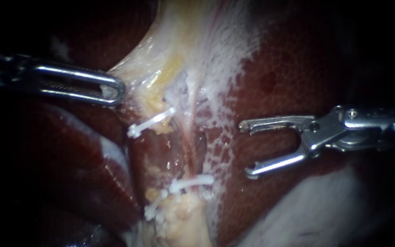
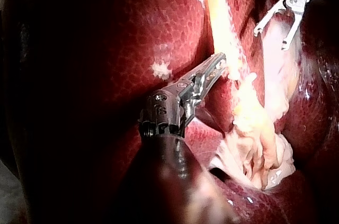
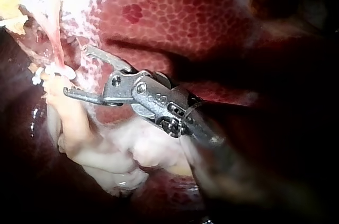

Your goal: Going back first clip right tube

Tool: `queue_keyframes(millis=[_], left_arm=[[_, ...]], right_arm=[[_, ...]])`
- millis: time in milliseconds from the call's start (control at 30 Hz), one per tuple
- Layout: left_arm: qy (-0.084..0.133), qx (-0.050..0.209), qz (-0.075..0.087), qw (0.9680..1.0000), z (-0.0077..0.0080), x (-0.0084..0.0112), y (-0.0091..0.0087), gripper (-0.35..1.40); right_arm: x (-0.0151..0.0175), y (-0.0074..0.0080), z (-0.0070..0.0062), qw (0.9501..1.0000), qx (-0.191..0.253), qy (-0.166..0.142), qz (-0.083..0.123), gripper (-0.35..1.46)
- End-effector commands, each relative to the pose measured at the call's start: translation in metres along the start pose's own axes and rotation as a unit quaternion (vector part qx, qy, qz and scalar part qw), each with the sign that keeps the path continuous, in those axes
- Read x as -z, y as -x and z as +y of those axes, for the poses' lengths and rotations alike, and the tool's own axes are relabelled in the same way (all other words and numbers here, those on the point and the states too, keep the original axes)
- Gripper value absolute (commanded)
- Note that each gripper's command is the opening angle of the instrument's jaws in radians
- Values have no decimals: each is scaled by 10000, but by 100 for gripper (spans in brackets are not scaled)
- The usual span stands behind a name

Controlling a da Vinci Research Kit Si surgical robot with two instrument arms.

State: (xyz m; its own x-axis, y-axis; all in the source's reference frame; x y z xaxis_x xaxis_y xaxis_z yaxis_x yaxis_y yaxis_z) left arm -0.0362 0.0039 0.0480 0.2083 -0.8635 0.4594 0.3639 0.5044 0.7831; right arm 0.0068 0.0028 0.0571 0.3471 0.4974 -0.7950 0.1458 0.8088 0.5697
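Note:
My right instrument (image 1: 247, 149) comes in from the right with its jaws wide open and empty, over liver just right of the dissected strip. A thin pinkish right tube (image 1: 191, 137) runs down that strip and carries a white clip (image 1: 191, 183) low down. Two more white clips, an upper one (image 1: 152, 122) and a lower one (image 1: 154, 208), sit on the left side. In the right wrist view the open jaws (image 3: 78, 70) stand close beside a white clip (image 3: 53, 70). My left instrument (image 1: 111, 90) is shut on pale yellowish gallbladder tissue (image 1: 161, 50), also seen as the jaws (image 2: 218, 64) on the yellow strand.
Dark red liver (image 1: 298, 68) surrounds the field, with frayed white tissue (image 1: 225, 68) along its edge. Yellow fatty tissue (image 1: 184, 219) lies above the clips. In the left wrist view my right instrument (image 2: 271, 38) hangs open beyond the strand.

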Motion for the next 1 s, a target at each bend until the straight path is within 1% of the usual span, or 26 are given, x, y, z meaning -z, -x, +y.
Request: queue_keyframes(millis=[33, 167, 200, 367, 433, 567, 667, 800, 1000], left_arm=[[-2, -2, -8, 10000, 2, -1, -1, -35], [3, -25, 21, 10000, 10, -7, -7, -35], [-2, -66, 38, 10000, 13, -9, -10, -35], [-7, 9, 172, 9999, 30, -33, -32, -35], [-19, 19, 226, 9997, 32, -42, -38, -35], [-79, -7, 302, 9995, 30, -62, -44, -35], [-110, 4, 334, 9994, 27, -71, -47, -35], [-108, -12, 349, 9993, 27, -76, -49, -35], [-113, -15, 352, 9993, 27, -78, -49, -35]], right_arm=[[0, 0, 0, 10000, -1, -2, 0, 60], [1, 0, -1, 10000, 1, -6, -1, 60], [2, 1, -2, 10000, 2, -8, -1, 60], [7, 3, -3, 10000, 7, -22, -2, 60], [9, 3, -4, 10000, 9, -29, -3, 60], [11, 4, -4, 10000, 10, -34, -3, 60], [12, 3, -4, 10000, 7, -34, -3, 60], [12, 2, -4, 10000, 3, -35, -2, 60], [12, -1, -4, 10000, -4, -36, 15, 60]])
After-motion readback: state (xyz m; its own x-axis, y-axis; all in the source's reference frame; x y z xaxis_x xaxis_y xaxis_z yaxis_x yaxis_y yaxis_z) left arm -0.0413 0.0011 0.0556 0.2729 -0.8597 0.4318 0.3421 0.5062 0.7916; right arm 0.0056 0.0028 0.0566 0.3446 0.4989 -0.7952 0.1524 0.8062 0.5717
